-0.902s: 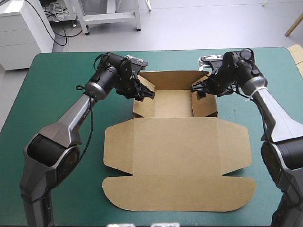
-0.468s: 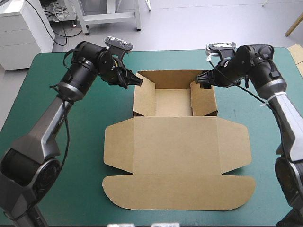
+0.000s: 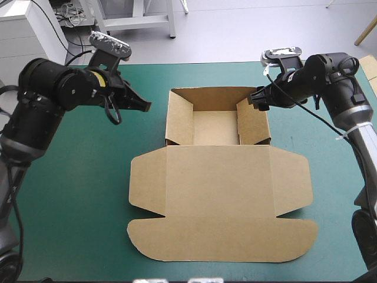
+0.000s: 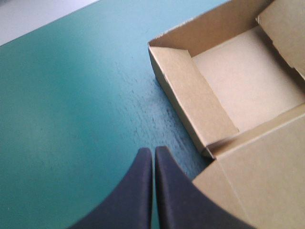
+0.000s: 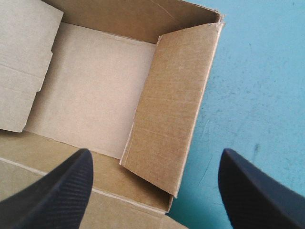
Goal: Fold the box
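Left hand (image 4: 153, 151), fingers together, hangs over bare worktop (image 4: 71, 95) beside the box (image 4: 248, 81); right hand (image 5: 156, 155), fingers apart, faces its side wall (image 5: 171, 109).

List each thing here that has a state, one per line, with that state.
box: open tray, walls raised.
lid: flat on the teal-green cover, toward the table's near edge.
left gripper: shut, empty, off the box's left side, apart from it.
right gripper: open, empty, at the box's right side.
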